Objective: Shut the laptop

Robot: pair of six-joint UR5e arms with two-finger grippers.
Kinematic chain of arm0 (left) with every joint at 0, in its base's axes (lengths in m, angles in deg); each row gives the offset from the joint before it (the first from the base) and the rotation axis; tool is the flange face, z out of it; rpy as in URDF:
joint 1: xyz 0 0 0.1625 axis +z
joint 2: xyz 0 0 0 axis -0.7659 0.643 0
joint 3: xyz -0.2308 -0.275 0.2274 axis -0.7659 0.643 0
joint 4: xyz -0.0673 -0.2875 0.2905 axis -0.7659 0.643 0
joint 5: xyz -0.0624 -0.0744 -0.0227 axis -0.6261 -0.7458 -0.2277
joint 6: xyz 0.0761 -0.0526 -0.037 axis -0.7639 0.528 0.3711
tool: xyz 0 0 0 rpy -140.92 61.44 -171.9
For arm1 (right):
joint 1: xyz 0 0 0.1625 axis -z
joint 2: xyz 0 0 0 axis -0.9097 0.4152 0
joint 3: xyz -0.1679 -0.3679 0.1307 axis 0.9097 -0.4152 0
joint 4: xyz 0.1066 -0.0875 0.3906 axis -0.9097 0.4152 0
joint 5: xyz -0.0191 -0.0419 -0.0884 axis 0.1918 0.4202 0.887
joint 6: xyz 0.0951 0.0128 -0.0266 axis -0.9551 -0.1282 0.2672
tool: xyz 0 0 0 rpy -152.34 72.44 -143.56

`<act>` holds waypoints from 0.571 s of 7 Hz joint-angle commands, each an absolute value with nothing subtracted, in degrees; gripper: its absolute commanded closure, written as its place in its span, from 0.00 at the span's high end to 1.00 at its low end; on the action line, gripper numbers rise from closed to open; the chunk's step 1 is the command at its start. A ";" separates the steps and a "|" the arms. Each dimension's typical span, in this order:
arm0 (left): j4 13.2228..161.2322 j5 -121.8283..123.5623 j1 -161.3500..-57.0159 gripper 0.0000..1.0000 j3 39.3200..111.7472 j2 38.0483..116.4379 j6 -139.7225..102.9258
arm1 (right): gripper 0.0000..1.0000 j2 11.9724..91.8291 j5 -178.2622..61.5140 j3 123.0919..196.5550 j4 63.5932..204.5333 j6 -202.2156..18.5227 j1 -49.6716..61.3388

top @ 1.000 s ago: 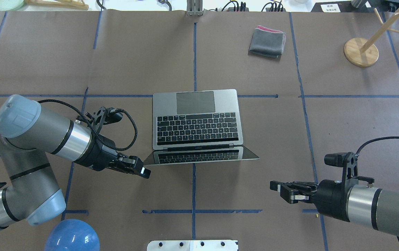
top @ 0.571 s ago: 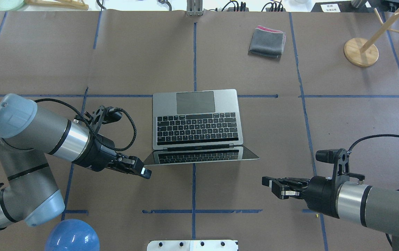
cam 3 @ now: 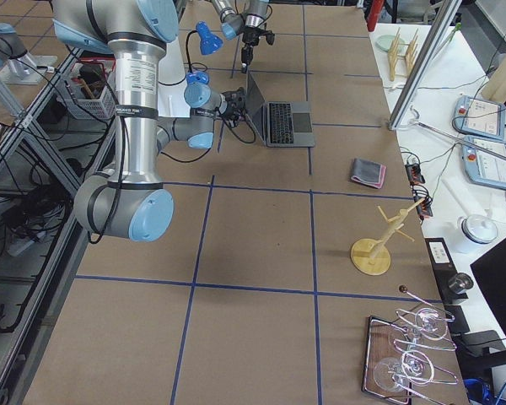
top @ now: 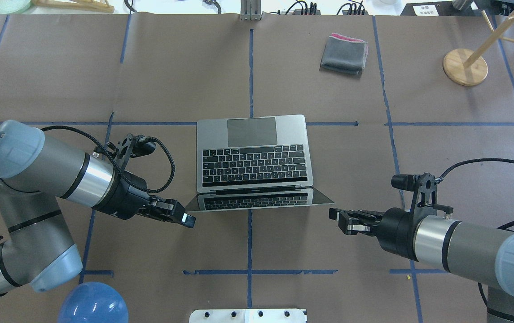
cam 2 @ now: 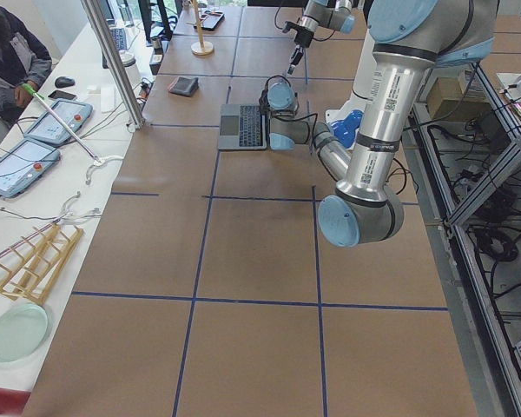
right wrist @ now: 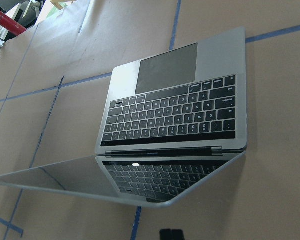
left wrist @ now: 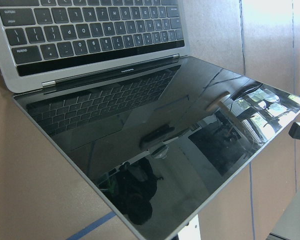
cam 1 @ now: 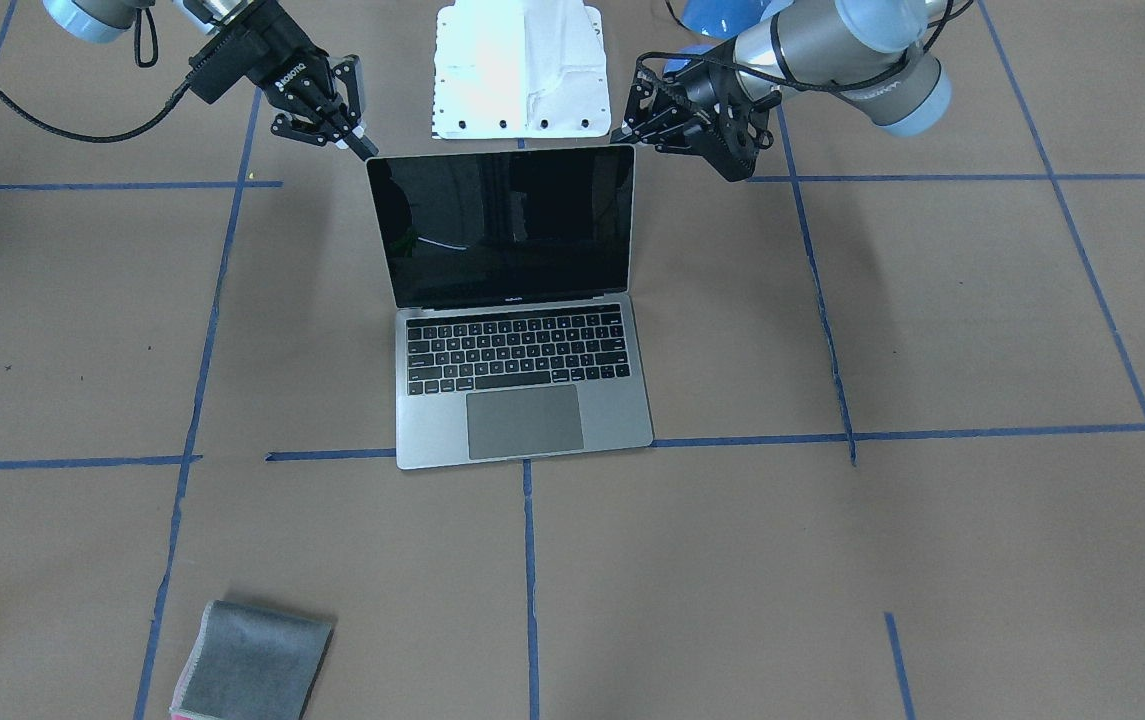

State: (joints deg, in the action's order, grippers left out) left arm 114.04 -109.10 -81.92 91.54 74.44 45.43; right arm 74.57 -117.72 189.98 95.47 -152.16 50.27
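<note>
The space-grey laptop (top: 252, 157) stands open at the table's middle, its keyboard facing away from me and its glossy black screen (cam 1: 502, 225) leaning back toward me. My left gripper (top: 185, 218) is shut, just off the lid's left top corner. My right gripper (top: 340, 220) is shut, just off the lid's right top corner. In the front view the left gripper (cam 1: 637, 125) and the right gripper (cam 1: 347, 130) flank the lid's top edge. The left wrist view shows the screen (left wrist: 155, 145) close up. The right wrist view shows the keyboard (right wrist: 175, 115).
A small folded grey cloth (top: 344, 54) lies at the far right of centre. A wooden stand (top: 464, 66) is at the far right. A blue ball (top: 93, 303) and a white plate (top: 248, 315) sit at the near edge.
My right gripper has moved left and forward, up to the lid's right corner. My left arm has shifted only slightly. The laptop has not moved.
</note>
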 commanded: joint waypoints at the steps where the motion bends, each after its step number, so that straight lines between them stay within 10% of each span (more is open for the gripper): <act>1: 114.12 -106.99 -82.24 0.00 91.53 74.44 45.45 | 0.00 71.32 -118.05 189.88 99.31 -152.16 48.33; 4: 113.95 -103.99 -84.69 0.00 91.18 74.61 45.53 | 0.00 68.06 -118.32 189.79 103.89 -152.07 45.52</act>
State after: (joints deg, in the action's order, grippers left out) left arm 114.04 -104.59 -83.30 91.28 74.54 45.47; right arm 69.20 -118.21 189.82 102.22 -152.14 46.70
